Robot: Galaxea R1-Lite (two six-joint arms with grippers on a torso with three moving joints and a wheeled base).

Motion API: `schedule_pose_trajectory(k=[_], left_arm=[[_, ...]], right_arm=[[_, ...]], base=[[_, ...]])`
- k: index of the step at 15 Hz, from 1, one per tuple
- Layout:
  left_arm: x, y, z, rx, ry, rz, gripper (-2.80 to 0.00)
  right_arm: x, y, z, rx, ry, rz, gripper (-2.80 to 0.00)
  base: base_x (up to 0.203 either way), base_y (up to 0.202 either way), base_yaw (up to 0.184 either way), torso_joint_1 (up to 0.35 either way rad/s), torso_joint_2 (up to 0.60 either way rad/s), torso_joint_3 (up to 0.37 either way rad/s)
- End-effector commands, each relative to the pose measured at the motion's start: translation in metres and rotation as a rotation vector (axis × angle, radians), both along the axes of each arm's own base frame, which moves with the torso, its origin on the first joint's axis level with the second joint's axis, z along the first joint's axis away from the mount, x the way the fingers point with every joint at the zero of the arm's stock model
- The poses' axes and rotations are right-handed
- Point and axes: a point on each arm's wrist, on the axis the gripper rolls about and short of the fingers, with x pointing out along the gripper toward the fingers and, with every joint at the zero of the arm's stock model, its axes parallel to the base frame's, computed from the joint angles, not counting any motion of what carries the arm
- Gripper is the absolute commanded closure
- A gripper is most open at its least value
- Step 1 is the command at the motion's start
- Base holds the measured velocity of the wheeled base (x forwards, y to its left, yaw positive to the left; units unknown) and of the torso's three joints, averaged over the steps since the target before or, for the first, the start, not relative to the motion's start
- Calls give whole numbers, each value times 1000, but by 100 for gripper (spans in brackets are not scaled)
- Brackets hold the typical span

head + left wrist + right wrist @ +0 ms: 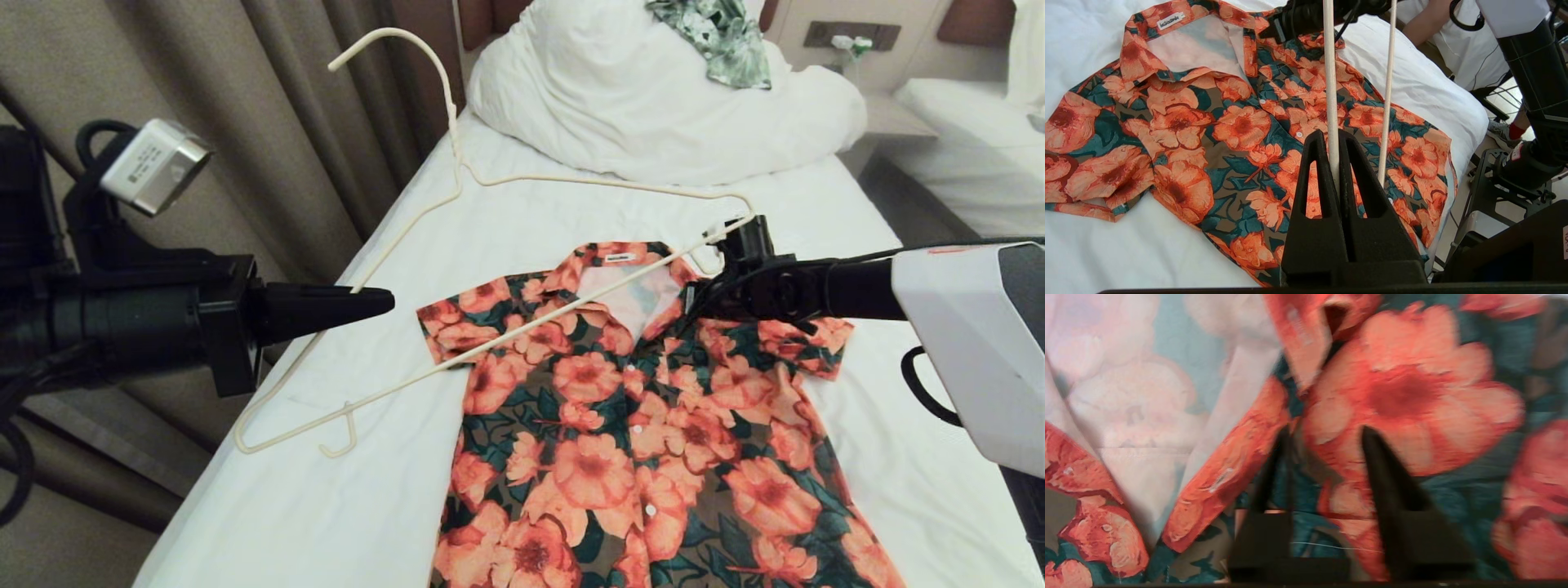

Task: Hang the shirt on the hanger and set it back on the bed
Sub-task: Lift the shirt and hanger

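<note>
Black left gripper (1334, 163) pinches the thin cream wire hanger (457, 175), held slanting over the white-sheeted bed (326, 506). Nearer the flowered orange-and-green shirt's (620, 457) collar, the right gripper (1327, 465) hovers part-open, empty.

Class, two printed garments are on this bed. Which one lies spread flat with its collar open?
The orange-flowered shirt, flat on the bed sheet, collar open. The green leaf-print garment sits crumpled on the duvet.
</note>
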Motion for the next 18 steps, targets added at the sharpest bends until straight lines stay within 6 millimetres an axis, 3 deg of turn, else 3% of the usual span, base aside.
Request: schedule_pose_trajectory(k=[1, 11, 16, 17, 18], left_arm=[[0, 0, 0, -1, -1, -5, 0], [1, -1, -1, 4, -1, -11, 0], [0, -4, -4, 14, -5, -27, 0], [0, -4, -5, 14, -2, -29, 0], [0, -4, -5, 15, 0, -31, 0]], right_arm=[[4, 4, -6, -6, -17, 9, -280], [37, 16, -45, -83, -292, 62, -280], [39, 22, -43, -133, -369, 90, -280], [39, 23, -41, -143, -393, 92, 0], [40, 23, -40, -157, -405, 96, 0]], base=[[0, 0, 0, 0, 0, 0], [0, 0, 0, 0, 0, 0], [0, 0, 0, 0, 0, 0], [0, 0, 0, 0, 0, 0], [0, 0, 0, 0, 0, 0]])
